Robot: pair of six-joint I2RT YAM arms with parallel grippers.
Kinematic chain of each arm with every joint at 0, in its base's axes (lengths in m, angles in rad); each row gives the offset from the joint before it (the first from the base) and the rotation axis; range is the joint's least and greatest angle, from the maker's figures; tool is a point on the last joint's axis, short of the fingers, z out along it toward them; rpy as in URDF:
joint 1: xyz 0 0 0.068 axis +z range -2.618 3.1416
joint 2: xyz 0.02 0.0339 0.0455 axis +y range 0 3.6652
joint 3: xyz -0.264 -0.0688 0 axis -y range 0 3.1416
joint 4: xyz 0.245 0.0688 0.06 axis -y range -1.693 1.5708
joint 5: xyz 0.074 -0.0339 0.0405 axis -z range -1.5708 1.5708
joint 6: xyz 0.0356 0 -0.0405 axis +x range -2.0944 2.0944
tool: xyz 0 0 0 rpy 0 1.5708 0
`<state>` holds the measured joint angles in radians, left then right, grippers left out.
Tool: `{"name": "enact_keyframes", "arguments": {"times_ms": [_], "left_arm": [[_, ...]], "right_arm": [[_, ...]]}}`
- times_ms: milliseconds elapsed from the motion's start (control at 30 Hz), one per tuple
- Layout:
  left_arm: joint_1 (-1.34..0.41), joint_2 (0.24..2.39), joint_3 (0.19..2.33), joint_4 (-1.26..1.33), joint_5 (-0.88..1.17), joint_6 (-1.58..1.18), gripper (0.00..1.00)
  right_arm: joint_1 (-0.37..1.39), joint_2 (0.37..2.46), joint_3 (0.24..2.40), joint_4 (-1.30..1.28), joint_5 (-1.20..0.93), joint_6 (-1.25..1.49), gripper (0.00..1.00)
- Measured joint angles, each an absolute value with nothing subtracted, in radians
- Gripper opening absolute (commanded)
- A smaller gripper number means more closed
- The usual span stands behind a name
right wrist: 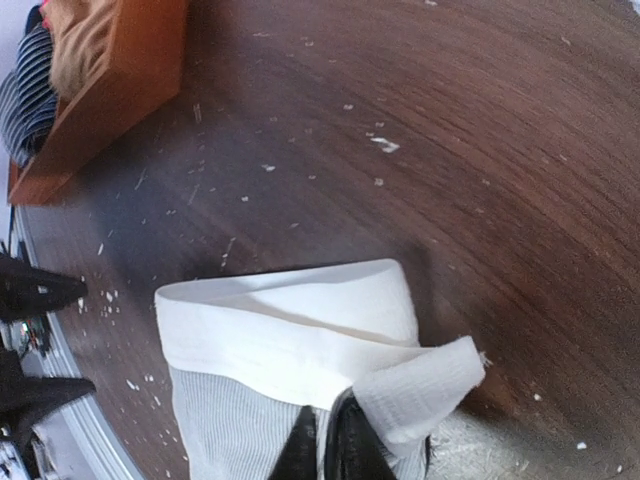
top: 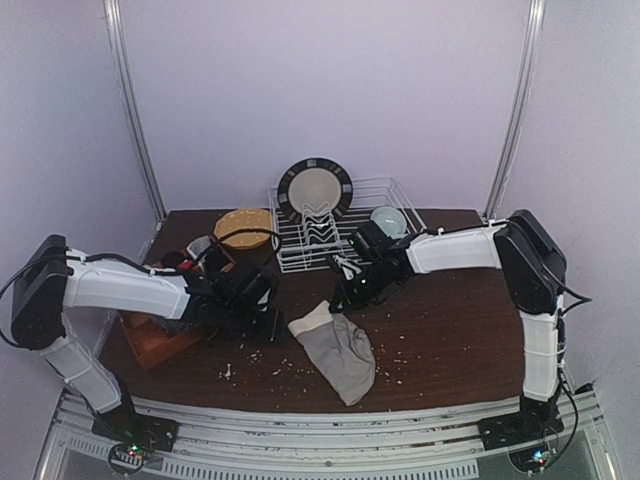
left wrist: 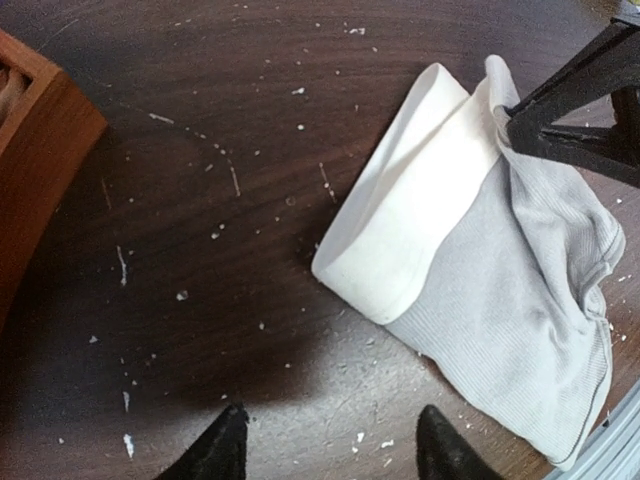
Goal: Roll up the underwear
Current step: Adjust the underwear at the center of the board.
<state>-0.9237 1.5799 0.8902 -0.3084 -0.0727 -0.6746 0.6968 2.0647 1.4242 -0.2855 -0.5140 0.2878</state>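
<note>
Our right gripper (right wrist: pixel 328 452) has its jaws almost together, pinching a turned-up corner of the broad white waistband (right wrist: pixel 290 330) of the grey ribbed cloth underwear (top: pixel 345 362). The garment lies flat around the middle of the table, toward the near edge. Our left gripper (left wrist: pixel 330 452) hovers partly open just left of the waistband, holding nothing.

The dark brown wooden table (top: pixel 460 330) is speckled with white crumbs (top: pixel 228 372), and pale lilac walls (top: pixel 320 80) close it in. At the left sits one reddish wooden box (top: pixel 150 342). From the right wrist we count two garments in it: a dark white-striped cloth (right wrist: pixel 25 95) and an orange-brown cloth (right wrist: pixel 85 30). At the far edge stands one white wire rack (top: pixel 300 256) with one dark-rimmed round plate (top: pixel 315 190) and one pale bowl (top: pixel 388 220). One round tan mat (top: pixel 243 228) lies left of it.
</note>
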Motion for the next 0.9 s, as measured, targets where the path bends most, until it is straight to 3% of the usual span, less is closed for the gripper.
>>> {"name": "enact_keyframes", "arguments": {"times_ms": [100, 233, 467, 533, 600, 700, 900], "left_arm": [[-0.924, 1.629, 0.936, -0.311, -0.062, -0.669, 0.70], [-0.924, 1.696, 1.013, -0.317, -0.060, -0.657, 0.71], [-0.924, 1.769, 1.137, -0.351, -0.080, -0.620, 0.72], [-0.924, 1.806, 1.185, -0.366, -0.087, -0.610, 0.70], [-0.921, 1.847, 1.224, -0.371, -0.090, -0.601, 0.64], [-0.916, 1.899, 1.254, -0.373, -0.090, -0.591, 0.44], [-0.889, 1.969, 1.272, -0.385, -0.092, -0.583, 0.06]], "right_arm": [[0.693, 2.065, 1.424, -0.300, -0.483, 0.277, 0.37], [0.693, 2.056, 1.412, -0.308, -0.435, 0.277, 0.50], [0.714, 1.870, 1.301, -0.323, -0.312, 0.278, 0.58], [0.727, 1.809, 1.276, -0.315, -0.281, 0.286, 0.54], [0.743, 1.766, 1.257, -0.311, -0.259, 0.290, 0.44], [0.773, 1.747, 1.245, -0.305, -0.247, 0.290, 0.25], [0.808, 1.818, 1.230, -0.300, -0.238, 0.319, 0.13]]}}
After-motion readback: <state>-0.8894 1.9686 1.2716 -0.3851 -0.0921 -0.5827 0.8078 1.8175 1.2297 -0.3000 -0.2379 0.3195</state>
